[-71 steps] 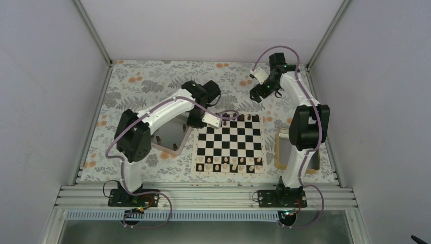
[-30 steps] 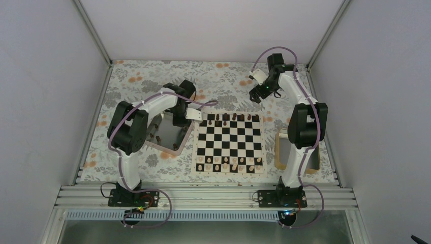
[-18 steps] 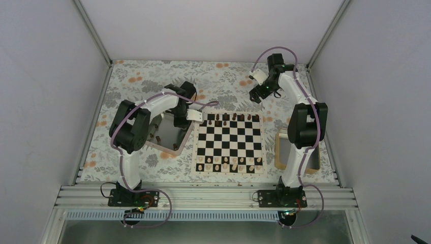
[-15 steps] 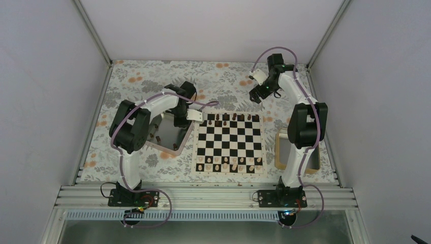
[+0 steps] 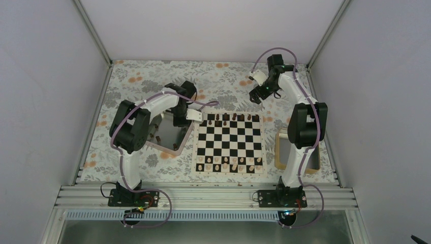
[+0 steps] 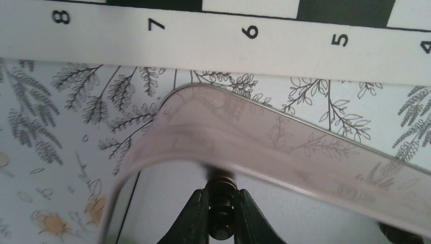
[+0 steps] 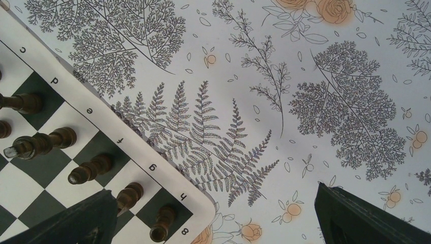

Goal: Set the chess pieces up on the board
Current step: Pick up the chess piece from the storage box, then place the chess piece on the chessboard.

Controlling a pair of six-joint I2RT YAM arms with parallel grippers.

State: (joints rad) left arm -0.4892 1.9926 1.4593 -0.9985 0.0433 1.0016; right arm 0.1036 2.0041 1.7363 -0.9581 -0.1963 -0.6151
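The chequered board lies mid-table, with dark brown pieces along its far rows and pale pieces on its near row. My left gripper is down in the metal tray left of the board. In the left wrist view it is shut on a dark brown piece close to the tray's rim; the board's border lies beyond. My right gripper hangs open and empty above the cloth behind the board's far right corner. Several dark pieces show there.
A wooden tray sits right of the board under the right arm. More dark pieces stand in the metal tray. A floral cloth covers the table, with walls on three sides.
The left arm drew back from the board's far left corner to the metal tray, lowered there and then closed its gripper. The right arm barely moved.
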